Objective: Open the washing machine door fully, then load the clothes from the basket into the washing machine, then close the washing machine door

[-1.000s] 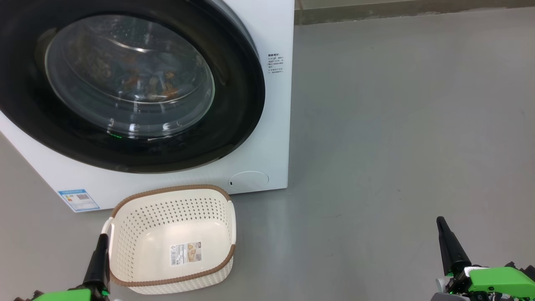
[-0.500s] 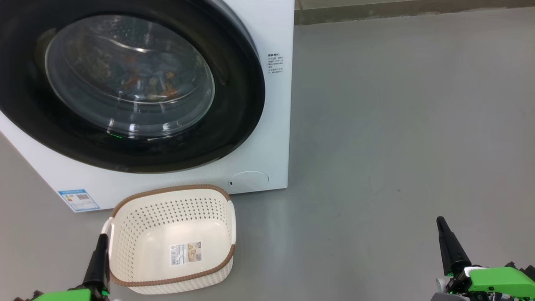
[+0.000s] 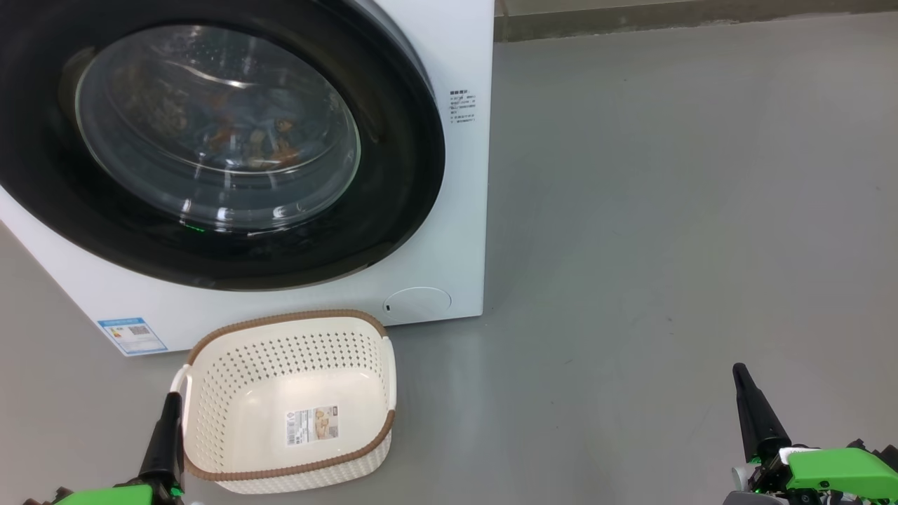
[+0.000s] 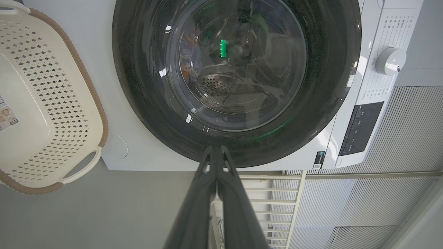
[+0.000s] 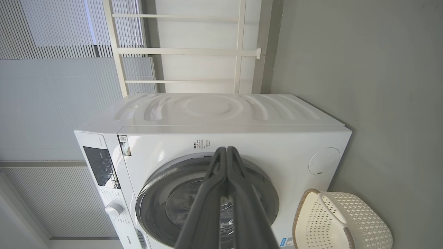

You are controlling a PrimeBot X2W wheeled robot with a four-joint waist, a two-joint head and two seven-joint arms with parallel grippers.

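At the lower left of the head view the left gripper [image 3: 170,405] points up the frame, its two dark fingers pressed together on nothing. In the left wrist view the same gripper [image 4: 215,149] shows its tips touching, aimed at the lower edge of the black ring. Just to its right the basket [image 3: 280,354] stands on the grey floor [image 3: 666,210], close in front of the machine, with a paper label [image 3: 312,425] on its bottom. Above the gripper, a blue sticker [image 3: 132,335] sits on the white front.

The washing machine door [image 3: 400,161] fills the upper left and lies shut against the washing machine [image 3: 456,56]. The clothes [image 3: 266,144] are inside the drum (seen through the glass as orange-and-brown patches, blurred by reflections). A round cover [image 3: 418,304] is set into the machine's lower right corner.

At the lower right the right gripper [image 3: 741,379] hovers over bare floor, well apart from the machine, fingers closed together and holding nothing. The right wrist view confirms its tips [image 5: 226,149] meet.
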